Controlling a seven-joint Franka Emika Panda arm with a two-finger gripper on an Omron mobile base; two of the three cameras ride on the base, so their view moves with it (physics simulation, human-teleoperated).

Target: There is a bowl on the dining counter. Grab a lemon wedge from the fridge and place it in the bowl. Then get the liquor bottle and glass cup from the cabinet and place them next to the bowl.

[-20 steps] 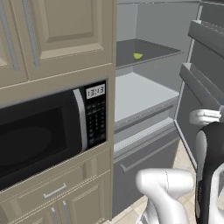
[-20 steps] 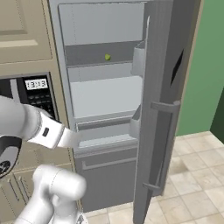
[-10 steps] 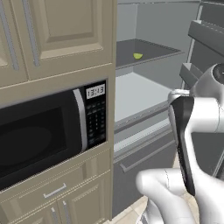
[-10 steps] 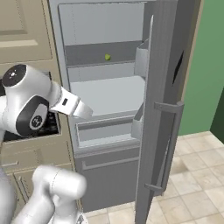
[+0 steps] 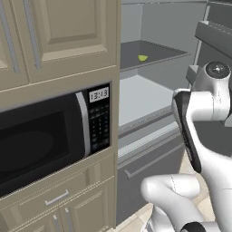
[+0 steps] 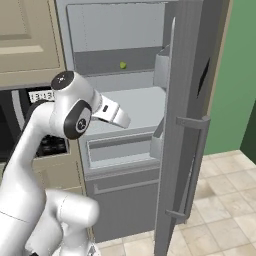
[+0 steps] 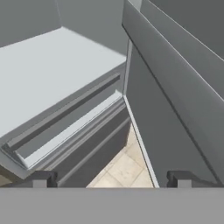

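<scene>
Gripper [image 7: 109,178] agape; clock display [image 5: 99,94] "13:13"

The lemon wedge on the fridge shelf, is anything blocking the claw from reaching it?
Nothing visible blocks it. The fridge door stands open, and the lemon wedge lies alone on its upper shelf. The open, empty claw looks at the shelf below.

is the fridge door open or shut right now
Open. The fridge door stands swung out, baring the shelves, with the lemon wedge on the upper one.

Upper fridge shelf [image 5: 154,56] carries lemon wedge [image 5: 142,58]; lower bare
</scene>
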